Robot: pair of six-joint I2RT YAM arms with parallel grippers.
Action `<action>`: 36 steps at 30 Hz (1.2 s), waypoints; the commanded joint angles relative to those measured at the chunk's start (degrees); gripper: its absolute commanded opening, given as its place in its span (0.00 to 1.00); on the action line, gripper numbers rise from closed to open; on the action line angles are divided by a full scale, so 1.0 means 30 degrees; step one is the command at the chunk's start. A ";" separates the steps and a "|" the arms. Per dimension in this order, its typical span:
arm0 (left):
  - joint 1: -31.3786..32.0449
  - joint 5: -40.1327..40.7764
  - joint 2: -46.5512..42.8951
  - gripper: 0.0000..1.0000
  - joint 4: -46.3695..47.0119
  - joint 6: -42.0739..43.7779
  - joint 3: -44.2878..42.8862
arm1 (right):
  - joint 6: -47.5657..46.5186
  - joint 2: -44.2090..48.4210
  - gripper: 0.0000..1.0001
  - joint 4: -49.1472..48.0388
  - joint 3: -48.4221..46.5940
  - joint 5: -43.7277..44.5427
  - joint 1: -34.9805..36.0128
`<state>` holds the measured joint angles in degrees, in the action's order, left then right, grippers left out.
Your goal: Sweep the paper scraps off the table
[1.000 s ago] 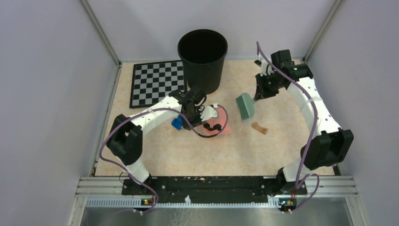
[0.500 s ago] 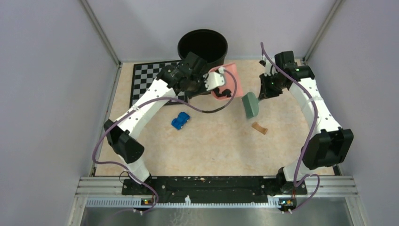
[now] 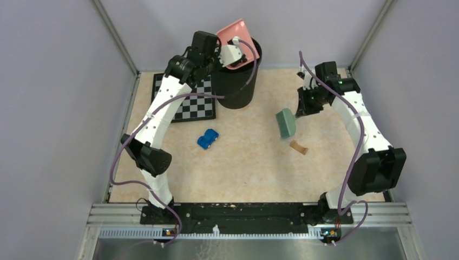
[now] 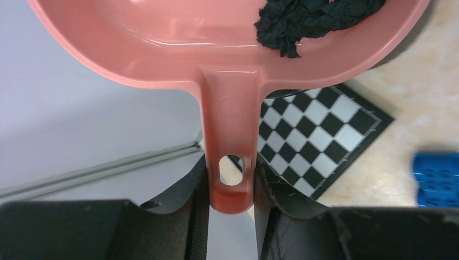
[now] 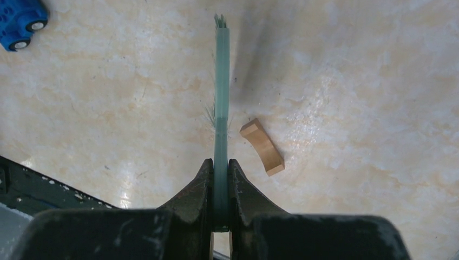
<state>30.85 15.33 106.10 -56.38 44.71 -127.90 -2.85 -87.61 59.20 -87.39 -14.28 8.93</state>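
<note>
Left gripper (image 4: pixel 230 183) is closed on the handle of the pink dustpan (image 4: pixel 178 38), gripped from both sides beside the hanging hole. The pan is held high over the rim of the black bin (image 3: pixel 235 89) and tipped, presumably so that its load can be slid into the bin. Black paper scraps (image 4: pixel 316 19) are seen lying at the pan's handle end, not yet tipped out. Whether other colours lie with them cannot be told, since the pan is cut off at the top of the wrist view. The right gripper (image 5: pixel 219 181) is clamped flat on the thin handle of the grey-green brush (image 5: pixel 221 81), which is held off to the right over the table (image 3: pixel 254 168), probably out of the dustpan's way. Whether the brush touches the surface cannot be told. A tan curved wooden block (image 5: pixel 262 147) is seen just beside it, and a blue toy car (image 3: pixel 208 138) nearer the checkerboard mat (image 3: pixel 195 108). No loose scraps are made out on the table, and the bin's inside is largely hidden by the pan
</note>
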 commanded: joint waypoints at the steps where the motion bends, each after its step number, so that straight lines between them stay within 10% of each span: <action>1: -0.1391 0.1427 0.0362 0.00 0.2620 0.1960 -0.0813 | 0.0185 0.1007 0.00 -0.0384 0.0531 -0.0565 -0.0046; 11: -0.3205 0.2763 0.0945 0.00 0.7757 0.7594 -0.0192 | 0.0167 0.1828 0.00 -0.0255 0.1395 -0.0641 -0.0053; 27: -0.3392 -0.0239 0.0701 0.00 1.9194 2.4688 0.4382 | 0.0130 0.2548 0.00 -0.0223 0.2062 -0.0669 -0.0046; 36: -0.3356 0.0087 0.0296 0.00 2.0584 2.5725 0.6034 | 0.0094 0.2649 0.00 -0.0208 0.2261 -0.0846 -0.0050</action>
<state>20.99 15.44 110.37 -1.41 117.14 -109.19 -2.79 -82.28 59.40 -80.97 -15.90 8.93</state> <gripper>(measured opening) 0.353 0.058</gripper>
